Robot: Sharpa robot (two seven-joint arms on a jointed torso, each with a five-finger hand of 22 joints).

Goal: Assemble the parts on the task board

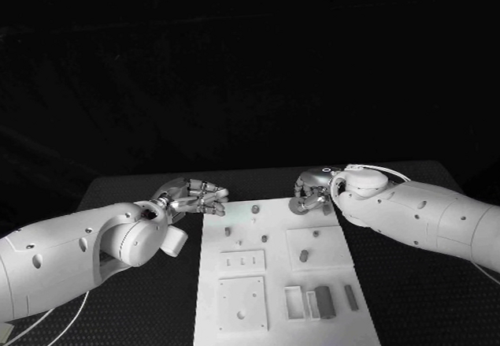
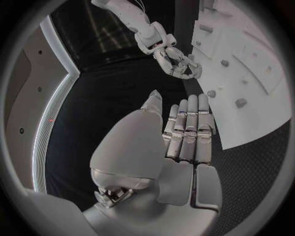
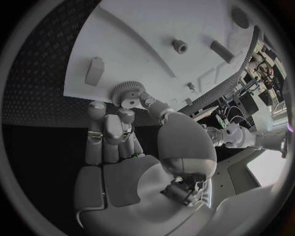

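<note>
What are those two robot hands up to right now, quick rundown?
Right robot hand reaching around a small toothed gear at the task board's far edge. Left robot hand holds nothing, beside the far left corner. Nothing blocking.

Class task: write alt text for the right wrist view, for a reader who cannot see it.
The robot's right hand reaches around a small ridged gear at the edge of the white task board. Three small grey parts sit apart on the board, which lies on a black table.

Toothed gear (image 3: 128, 92) at right hand's fingertips
</note>
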